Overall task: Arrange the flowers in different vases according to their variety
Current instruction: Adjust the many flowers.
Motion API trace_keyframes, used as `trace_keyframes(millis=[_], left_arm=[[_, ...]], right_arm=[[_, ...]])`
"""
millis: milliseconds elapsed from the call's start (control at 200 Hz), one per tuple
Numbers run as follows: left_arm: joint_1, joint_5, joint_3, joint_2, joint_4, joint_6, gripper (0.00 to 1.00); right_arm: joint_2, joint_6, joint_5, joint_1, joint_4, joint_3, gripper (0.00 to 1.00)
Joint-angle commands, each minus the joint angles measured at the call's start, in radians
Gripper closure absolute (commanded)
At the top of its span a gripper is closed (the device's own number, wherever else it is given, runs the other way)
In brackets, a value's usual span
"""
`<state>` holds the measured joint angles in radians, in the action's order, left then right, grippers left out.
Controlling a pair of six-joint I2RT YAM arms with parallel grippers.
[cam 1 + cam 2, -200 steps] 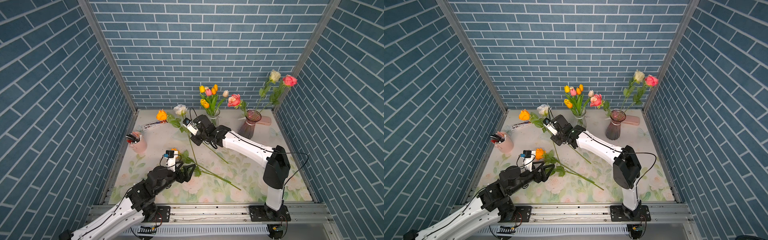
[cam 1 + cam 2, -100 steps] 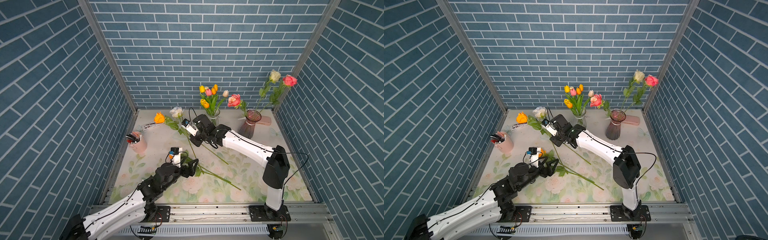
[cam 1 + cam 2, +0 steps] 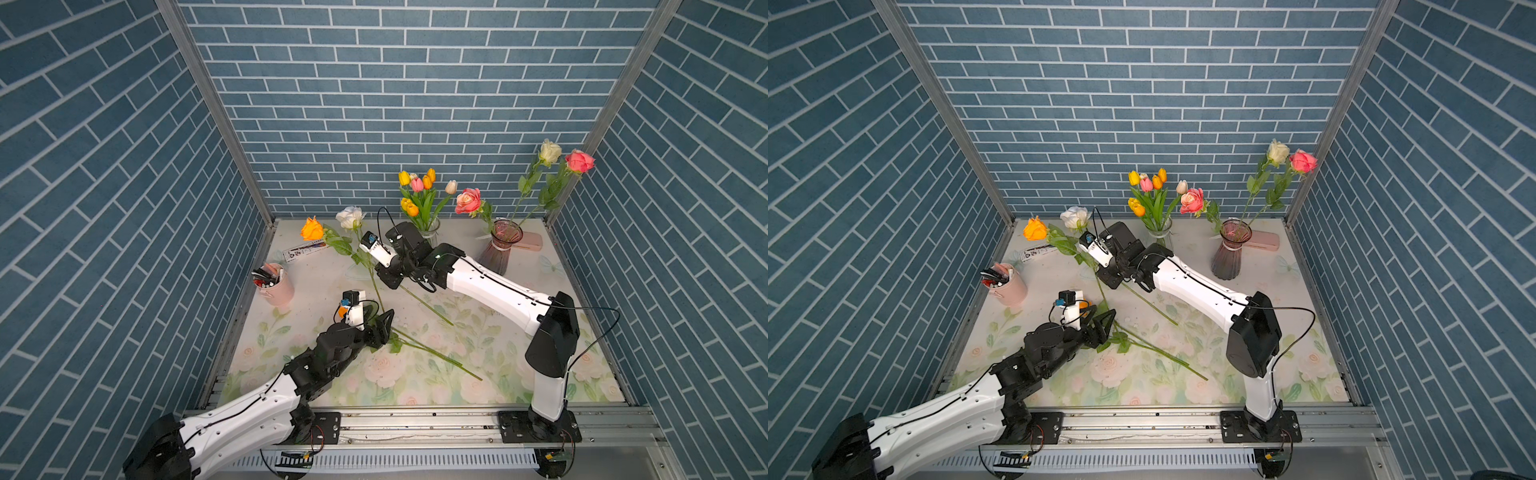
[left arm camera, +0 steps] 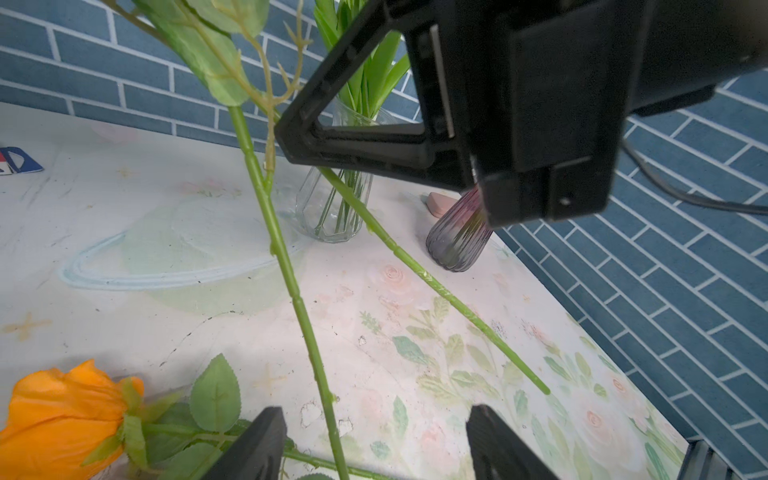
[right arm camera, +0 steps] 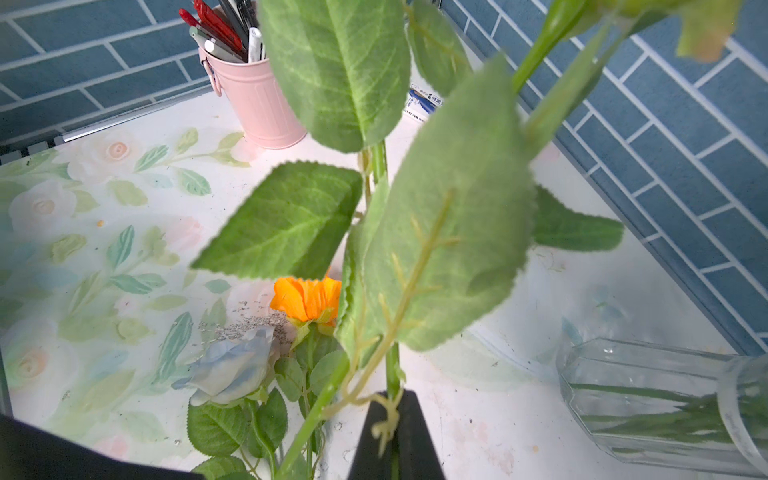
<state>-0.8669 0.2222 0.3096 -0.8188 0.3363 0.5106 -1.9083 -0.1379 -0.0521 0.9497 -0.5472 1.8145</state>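
Left wrist view: my open left gripper [image 4: 374, 415] straddles the long green plastic rose stem [image 4: 283, 266], pointing twelve o'clock. Right gripper [image 5: 405, 409] clamps the other rose stem.

Blue brick-pattern walls [image 3: 395, 104] hug the floral tablecloth [image 3: 316, 270] on three sides, aluminium posts [image 3: 216, 116] rising at its two far corners, a metal rail [image 3: 415, 424] running along its near edge, and bright, even light washing over it all.

Tulip vase [image 3: 430, 233] stands left of rose vase [image 3: 497, 253].
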Motion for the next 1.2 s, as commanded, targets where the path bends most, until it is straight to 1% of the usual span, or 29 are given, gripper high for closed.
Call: trace_keyframes(millis=[0, 60, 80, 170, 315, 515, 590, 620, 640, 765, 995, 1010, 1090, 1195], left_arm=[[-0.003, 0.033, -0.003, -0.032, 0.042, -0.03, 0.29], [-0.001, 0.052, -0.001, -0.042, 0.052, -0.039, 0.32], [-0.001, 0.059, 0.002, -0.045, 0.055, -0.043, 0.32], [0.0, 0.09, 0.016, -0.061, 0.055, -0.062, 0.35], [0.006, 0.086, 0.034, -0.1, 0.079, -0.086, 0.41], [0.012, 0.074, 0.053, -0.169, 0.116, -0.094, 0.62], [0.014, 0.076, 0.06, -0.182, 0.124, -0.095, 0.72], [0.014, 0.078, 0.063, -0.185, 0.127, -0.096, 0.8], [0.014, 0.079, 0.066, -0.188, 0.126, -0.097, 0.82], [0.016, 0.075, 0.076, -0.188, 0.123, -0.103, 0.85], [0.016, 0.032, 0.109, -0.164, 0.081, -0.123, 0.96], [0.015, 0.028, 0.112, -0.162, 0.077, -0.125, 0.97], [0.016, 0.007, 0.128, -0.149, 0.056, -0.129, 1.0], [0.014, -0.004, 0.145, -0.121, 0.021, -0.127, 1.0]], right_arm=[[0.019, 0.009, -0.017, 0.001, -0.016, 0.034, 1.0], [0.023, 0.009, -0.017, 0.0, -0.018, 0.035, 1.0], [0.024, 0.009, -0.044, 0.0, -0.02, 0.035, 1.0], [0.029, 0.011, -0.054, 0.0, -0.022, 0.034, 1.0], [0.035, 0.012, -0.064, 0.001, -0.024, 0.035, 1.0], [0.042, 0.015, -0.074, 0.0, -0.028, 0.034, 1.0], [0.046, 0.015, -0.075, 0.0, -0.03, 0.035, 1.0], [0.047, 0.015, -0.074, 0.0, -0.031, 0.033, 1.0], [0.048, 0.014, -0.075, 0.0, -0.031, 0.033, 1.0], [0.052, 0.015, -0.071, 0.0, -0.03, 0.027, 1.0], [0.049, 0.029, -0.029, 0.001, -0.012, -0.015, 1.0], [0.048, 0.03, -0.006, 0.0, -0.008, -0.019, 1.0], [0.048, 0.038, 0.026, 0.0, 0.016, -0.053, 1.0], [0.054, 0.053, 0.063, -0.002, 0.049, -0.095, 1.0]])
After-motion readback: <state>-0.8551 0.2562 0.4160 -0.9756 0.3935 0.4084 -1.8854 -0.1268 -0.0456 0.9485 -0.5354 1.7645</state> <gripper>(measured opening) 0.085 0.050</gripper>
